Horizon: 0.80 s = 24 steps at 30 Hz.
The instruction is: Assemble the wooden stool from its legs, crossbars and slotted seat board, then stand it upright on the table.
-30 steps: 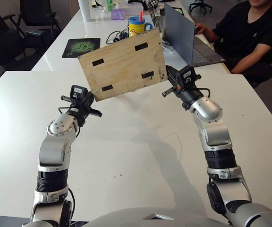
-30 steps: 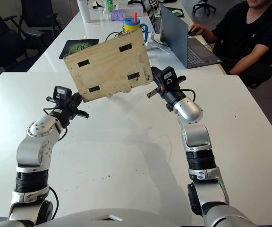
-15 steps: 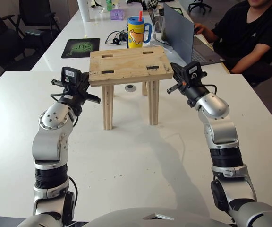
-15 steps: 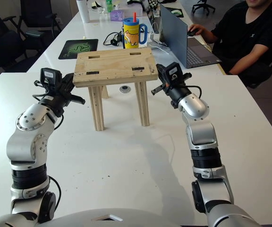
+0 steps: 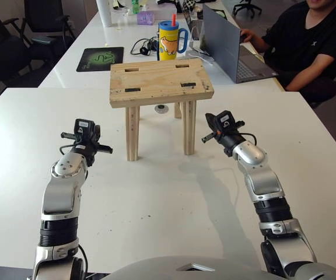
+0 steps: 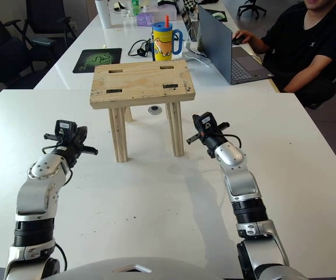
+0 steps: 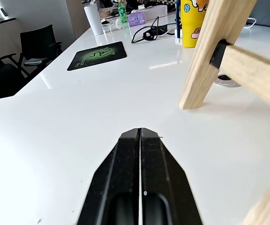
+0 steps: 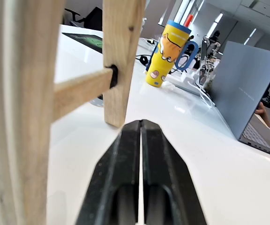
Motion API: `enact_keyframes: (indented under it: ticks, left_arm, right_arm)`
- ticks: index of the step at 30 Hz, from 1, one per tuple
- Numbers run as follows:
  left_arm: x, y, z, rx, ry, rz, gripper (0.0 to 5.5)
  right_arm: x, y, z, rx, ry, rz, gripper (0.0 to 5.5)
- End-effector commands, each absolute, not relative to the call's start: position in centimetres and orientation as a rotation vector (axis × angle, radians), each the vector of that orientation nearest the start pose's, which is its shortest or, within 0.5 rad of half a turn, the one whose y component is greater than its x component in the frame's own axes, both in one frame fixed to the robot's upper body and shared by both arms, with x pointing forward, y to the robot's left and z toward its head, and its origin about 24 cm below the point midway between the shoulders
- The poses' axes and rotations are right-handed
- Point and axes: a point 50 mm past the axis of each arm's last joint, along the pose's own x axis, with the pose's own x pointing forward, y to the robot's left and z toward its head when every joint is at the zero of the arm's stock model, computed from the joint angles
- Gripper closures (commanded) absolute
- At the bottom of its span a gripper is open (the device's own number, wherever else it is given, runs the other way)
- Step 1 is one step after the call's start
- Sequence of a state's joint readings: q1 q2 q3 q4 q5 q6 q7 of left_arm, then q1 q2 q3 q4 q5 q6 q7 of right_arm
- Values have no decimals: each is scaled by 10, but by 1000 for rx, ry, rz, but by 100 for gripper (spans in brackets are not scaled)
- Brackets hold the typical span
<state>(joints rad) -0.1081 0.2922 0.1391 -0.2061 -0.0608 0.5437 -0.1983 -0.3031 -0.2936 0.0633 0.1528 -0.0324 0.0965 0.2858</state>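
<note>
1. Left gripper [image 7: 139, 133]: jaws pressed together, nothing between them. It hangs low over the white table [image 5: 156, 198], off the stool's left side and clear of it, tips aimed forward past the stool.
2. Right gripper [image 8: 140, 123]: jaws likewise pressed flat together, holding nothing. It sits off the stool's right side, near the closest right leg [image 5: 189, 127] but not touching it.
3. Wooden stool [image 5: 159, 81]: stands upright on the table between the two grippers, all visible legs down. The slotted seat board [image 6: 140, 81] lies level on top, four dark slots showing.
4. Near left leg [image 5: 132, 133]: plain pale wood, foot flat on the table.
5. Crossbar [image 8: 81, 89]: runs into a dark socket in a leg, under the seat.
6. Small round grey disc [image 5: 161, 108]: on the table under the stool, between the far legs.
7. Beyond the stool, on the next table: yellow tumbler [image 5: 168, 39] with a blue handle, black mouse pad [image 5: 100, 58] behind-left, open laptop [image 5: 223, 38] behind-right.
</note>
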Motion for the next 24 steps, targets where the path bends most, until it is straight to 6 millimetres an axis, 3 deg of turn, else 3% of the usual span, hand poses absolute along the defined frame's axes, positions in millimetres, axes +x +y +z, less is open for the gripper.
enact_keyframes:
  ticks: [1, 8, 24]
  left_arm:
    - [252, 205, 60, 102, 211, -86, 550]
    - [234, 200, 45, 39, 162, -70, 550]
    - [225, 191, 47, 11, 77, -49, 550]
  right_arm:
    - [292, -179, 49, -295, 45, 244, 547]
    - [269, -183, 33, -244, 15, 146, 547]
    - [267, -181, 36, -235, -10, 162, 547]
